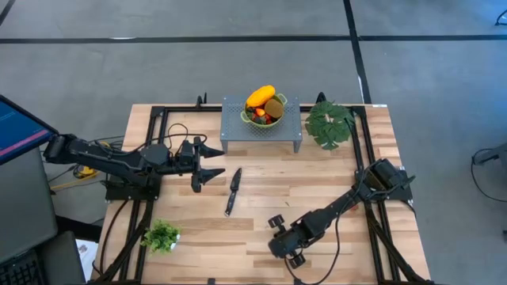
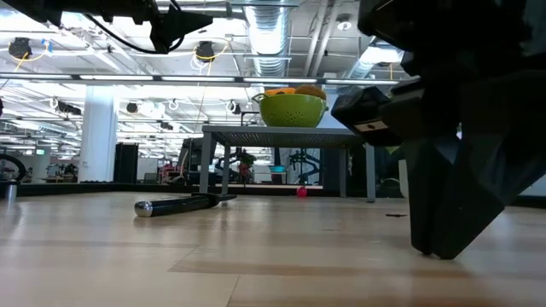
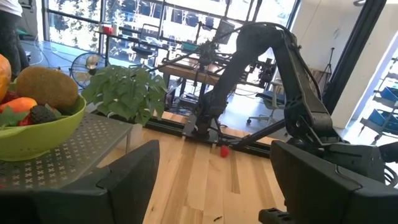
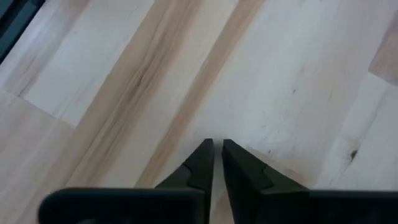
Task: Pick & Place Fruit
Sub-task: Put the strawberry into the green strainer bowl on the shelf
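I see the fruit piled in the green bowl on the grey stand, right gripper nearly closed on nothing, low at bare desk, left gripper partly open, empty, parked aloft.

- We see a light wooden surface.
- On it lie a black-handled knife, a grey perforated stand, two green leafy plants and one small red piece.
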Action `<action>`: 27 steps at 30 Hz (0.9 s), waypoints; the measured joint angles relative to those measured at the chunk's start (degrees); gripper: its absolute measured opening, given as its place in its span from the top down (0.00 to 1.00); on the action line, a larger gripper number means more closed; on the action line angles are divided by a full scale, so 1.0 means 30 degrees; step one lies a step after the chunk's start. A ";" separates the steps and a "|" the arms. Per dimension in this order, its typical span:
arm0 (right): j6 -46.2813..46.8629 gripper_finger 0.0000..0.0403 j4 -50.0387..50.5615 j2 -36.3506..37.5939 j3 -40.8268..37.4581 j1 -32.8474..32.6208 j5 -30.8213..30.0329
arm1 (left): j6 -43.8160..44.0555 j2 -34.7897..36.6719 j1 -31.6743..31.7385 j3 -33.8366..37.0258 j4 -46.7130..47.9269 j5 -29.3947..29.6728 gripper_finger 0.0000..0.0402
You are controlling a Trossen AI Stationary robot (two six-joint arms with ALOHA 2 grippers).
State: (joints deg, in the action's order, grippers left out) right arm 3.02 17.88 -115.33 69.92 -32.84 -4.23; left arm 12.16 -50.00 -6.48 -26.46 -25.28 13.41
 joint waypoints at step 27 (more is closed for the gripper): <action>1.8550 0.37 1.6329 1.1419 -0.7545 -0.0715 -0.2054 | -0.0007 0.0005 0.0000 0.0000 0.0298 0.0007 0.26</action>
State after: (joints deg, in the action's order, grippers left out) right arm 58.67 66.87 -81.07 47.28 -34.98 -10.39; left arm 12.14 -49.98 -6.48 -26.46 -24.38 13.43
